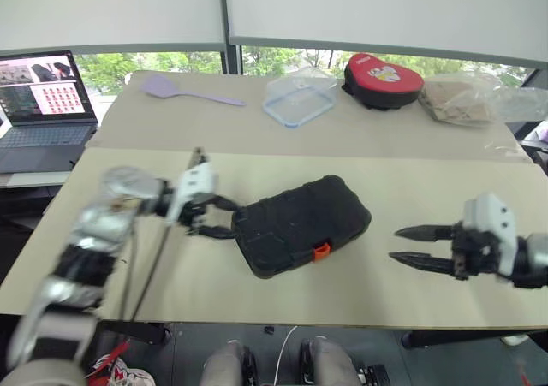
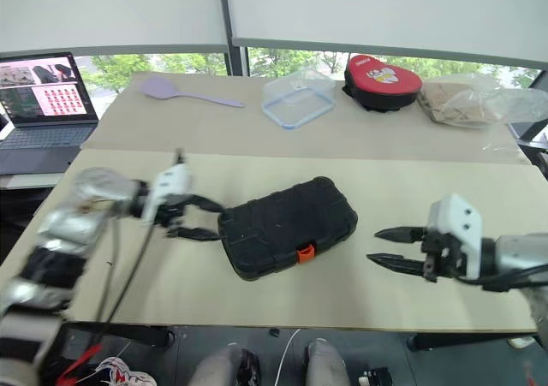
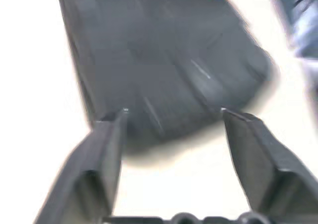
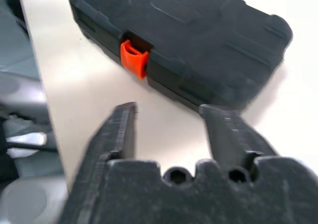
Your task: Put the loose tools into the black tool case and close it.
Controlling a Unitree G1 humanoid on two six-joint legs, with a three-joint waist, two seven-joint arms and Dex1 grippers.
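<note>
Left eye view: black tool case lies closed on the table, orange latch forward; left gripper and right gripper flank it, fingers spread, holding nothing.

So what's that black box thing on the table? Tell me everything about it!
It's the black tool case, made of bumpy, hard-looking plastic with rounded corners. It is shut and lies flat, turned at a slant, on the tan table. A small orange latch sits on its front edge. The left gripper is right by one end and the right gripper is off to the other side. Both are open, neither holds it.
</note>
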